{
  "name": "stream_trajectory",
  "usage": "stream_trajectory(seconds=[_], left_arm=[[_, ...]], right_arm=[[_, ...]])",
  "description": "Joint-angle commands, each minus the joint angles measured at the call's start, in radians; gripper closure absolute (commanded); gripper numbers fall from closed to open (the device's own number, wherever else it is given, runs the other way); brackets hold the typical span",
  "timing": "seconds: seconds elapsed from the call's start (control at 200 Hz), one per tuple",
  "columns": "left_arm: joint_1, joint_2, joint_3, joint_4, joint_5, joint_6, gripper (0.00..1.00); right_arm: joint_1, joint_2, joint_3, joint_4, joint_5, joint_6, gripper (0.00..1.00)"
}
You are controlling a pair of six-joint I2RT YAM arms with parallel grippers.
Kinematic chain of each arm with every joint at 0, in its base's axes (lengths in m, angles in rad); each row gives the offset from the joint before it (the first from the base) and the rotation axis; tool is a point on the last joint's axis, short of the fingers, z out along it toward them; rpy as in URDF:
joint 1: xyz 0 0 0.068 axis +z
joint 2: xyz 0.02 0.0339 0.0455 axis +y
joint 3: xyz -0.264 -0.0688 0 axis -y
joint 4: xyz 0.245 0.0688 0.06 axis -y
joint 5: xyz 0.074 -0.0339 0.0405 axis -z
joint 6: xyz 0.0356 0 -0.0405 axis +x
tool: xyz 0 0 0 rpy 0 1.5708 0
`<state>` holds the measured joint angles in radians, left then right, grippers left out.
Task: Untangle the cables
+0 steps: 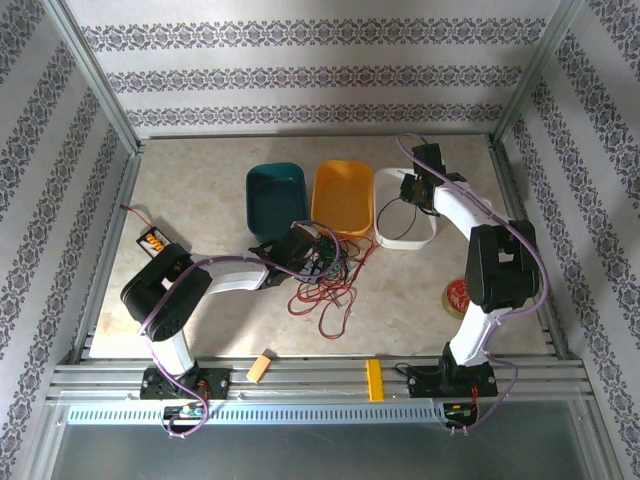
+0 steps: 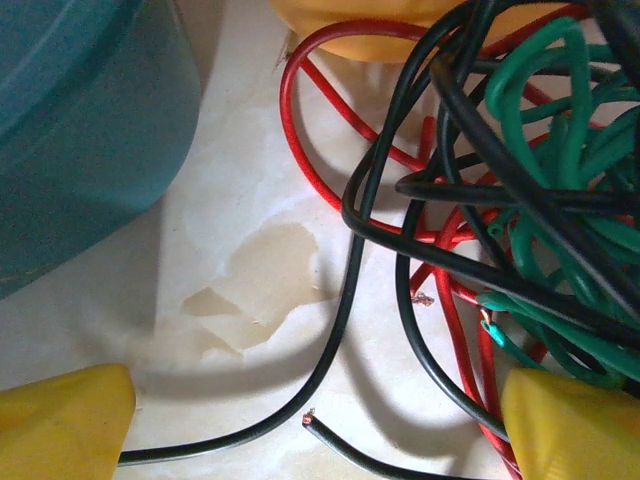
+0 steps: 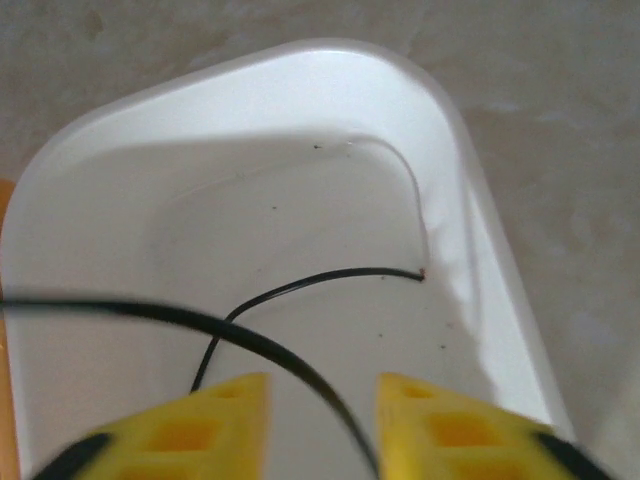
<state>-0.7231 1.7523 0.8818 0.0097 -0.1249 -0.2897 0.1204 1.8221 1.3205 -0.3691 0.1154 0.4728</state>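
**A:** Most of the cables (image 1: 325, 268) sit knotted mid-table, with red, green and black looped through each other. One black strand (image 3: 330, 275) lies apart in the white tray (image 1: 405, 243). I'd call that early days.

**B:** And the grippers?

**A:** Left gripper (image 2: 315, 430) is low beside the knot, fingers spread wide, grasping nothing. Right gripper (image 3: 322, 420) hangs over the white tray, fingers parted, the strand passing through the gap.

**B:** Anything in the way?

**A:** Teal tray (image 1: 275, 195) and orange tray (image 1: 343, 195) crowd the knot's far side. The battery box (image 1: 150, 240) is well left, and a round disc (image 1: 460, 295) lies by the right arm.
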Motion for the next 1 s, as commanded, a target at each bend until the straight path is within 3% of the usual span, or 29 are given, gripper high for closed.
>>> stream_trajectory(seconds=[0.0, 0.395, 0.695, 0.835, 0.995], left_arm=[[-0.018, 0.009, 0.019, -0.034, -0.036, -0.006, 0.05], [-0.020, 0.004, 0.021, -0.030, -0.044, -0.011, 0.05], [-0.022, 0.007, 0.023, -0.027, -0.056, -0.020, 0.06], [-0.026, 0.017, 0.034, -0.039, -0.073, -0.025, 0.06], [-0.033, 0.020, 0.041, -0.051, -0.088, -0.023, 0.06]], right_arm=[[0.003, -0.003, 0.031, -0.026, -0.011, 0.010, 0.48], [0.042, -0.252, -0.142, 0.042, -0.006, -0.001, 0.45], [0.299, -0.382, -0.354, 0.070, -0.171, -0.011, 0.46], [0.385, -0.374, -0.404, 0.084, -0.151, 0.023, 0.45], [0.407, -0.360, -0.407, 0.071, -0.095, 0.023, 0.44]])
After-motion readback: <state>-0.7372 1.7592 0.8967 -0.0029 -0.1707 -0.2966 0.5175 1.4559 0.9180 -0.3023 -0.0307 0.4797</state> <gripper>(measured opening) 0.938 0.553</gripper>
